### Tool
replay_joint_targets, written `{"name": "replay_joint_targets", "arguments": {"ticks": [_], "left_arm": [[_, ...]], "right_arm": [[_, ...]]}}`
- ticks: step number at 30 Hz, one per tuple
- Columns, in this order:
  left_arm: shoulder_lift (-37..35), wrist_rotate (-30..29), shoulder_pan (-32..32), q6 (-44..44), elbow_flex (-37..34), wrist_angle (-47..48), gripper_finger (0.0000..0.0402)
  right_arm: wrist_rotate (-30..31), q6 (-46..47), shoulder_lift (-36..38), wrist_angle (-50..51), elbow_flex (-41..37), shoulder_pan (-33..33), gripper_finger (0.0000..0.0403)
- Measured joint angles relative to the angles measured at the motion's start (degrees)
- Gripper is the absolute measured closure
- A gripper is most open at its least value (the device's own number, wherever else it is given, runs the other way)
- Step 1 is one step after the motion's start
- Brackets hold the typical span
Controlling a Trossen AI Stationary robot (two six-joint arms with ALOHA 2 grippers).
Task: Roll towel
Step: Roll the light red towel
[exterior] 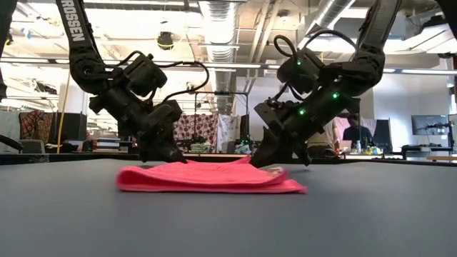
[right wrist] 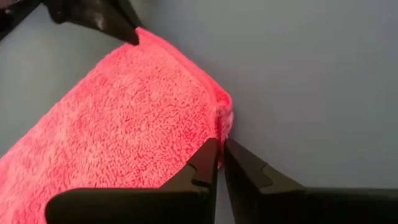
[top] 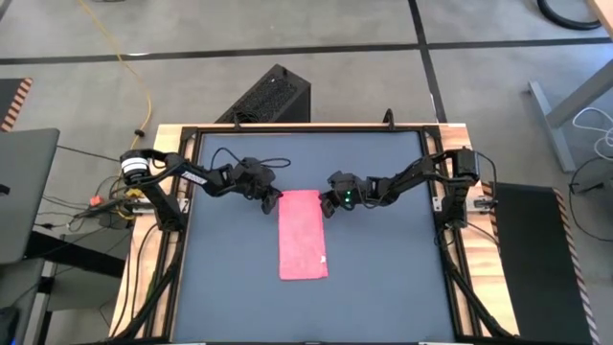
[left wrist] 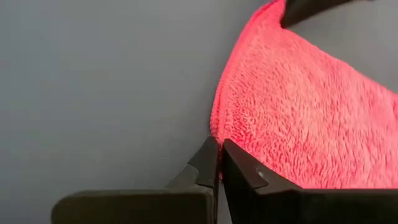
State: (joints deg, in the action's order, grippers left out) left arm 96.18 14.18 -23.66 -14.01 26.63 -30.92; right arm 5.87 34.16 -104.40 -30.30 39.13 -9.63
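Observation:
The pinkish-red towel (top: 303, 235) lies on the dark tabletop as a narrow folded strip, running from far to near, in several layers in the low view (exterior: 214, 178). My left gripper (top: 273, 201) is at its far left corner and my right gripper (top: 329, 204) is at its far right corner. The left is shut and the right still slightly open, down at the cloth. The rest of the strip lies flat on the table. The white tag shows near the strip's near end. My left gripper pinches the towel's far left corner at its edge (left wrist: 216, 127) between its two fingertips, slanting down from the table's left. The strip stays on the table. How many layers it holds, I cannot tell. My right gripper is at the towel's far right corner by its folded edge (right wrist: 219, 118), its two fingertips still slightly open, slanting down from the table's right. That corner stands slightly raised (exterior: 246, 161); the rest lies on the table.
The dark tabletop (top: 383, 278) has bare room to the left, right and near side of the strip. A black box (top: 273, 96) stands on the floor beyond the far edge. The table frame rails (top: 450, 240) run along both sides.

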Motion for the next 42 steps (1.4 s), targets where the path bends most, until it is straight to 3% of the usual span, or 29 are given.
{"name": "replay_joint_targets", "arguments": {"ticks": [6,13,18,23,27,32,42], "left_arm": [[0.00,-0.79,0.04,3.87,-0.02,-0.99,0.0401],[0.04,-4.57,3.05,14.31,-0.09,-3.37,0.0401],[0.02,-13.74,8.70,25.11,-0.09,-3.22,0.0401],[-1.50,-29.03,14.62,34.04,-0.08,-4.96,0.0402],[-3.65,-34.52,17.78,43.84,-0.07,-4.54,0.0401],[-4.39,-34.98,18.84,52.52,-0.02,-1.52,0.0401],[-4.35,-34.49,19.41,55.67,-0.04,2.93,0.0401]], "right_arm": [[-1.24,-0.27,0.00,-0.07,0.00,-1.09,0.0343],[-4.63,-4.78,0.20,0.03,0.00,-1.40,0.0303],[-4.66,-8.05,2.15,2.19,0.00,-1.77,0.0268],[-4.43,-11.41,6.76,10.68,-0.02,-2.50,0.0240],[-4.42,-13.61,8.13,10.62,-0.02,-2.98,0.0230],[-4.55,-13.41,6.52,7.50,0.00,-4.57,0.0227],[-10.14,-9.12,1.78,-1.85,0.02,-5.51,0.0226]]}}
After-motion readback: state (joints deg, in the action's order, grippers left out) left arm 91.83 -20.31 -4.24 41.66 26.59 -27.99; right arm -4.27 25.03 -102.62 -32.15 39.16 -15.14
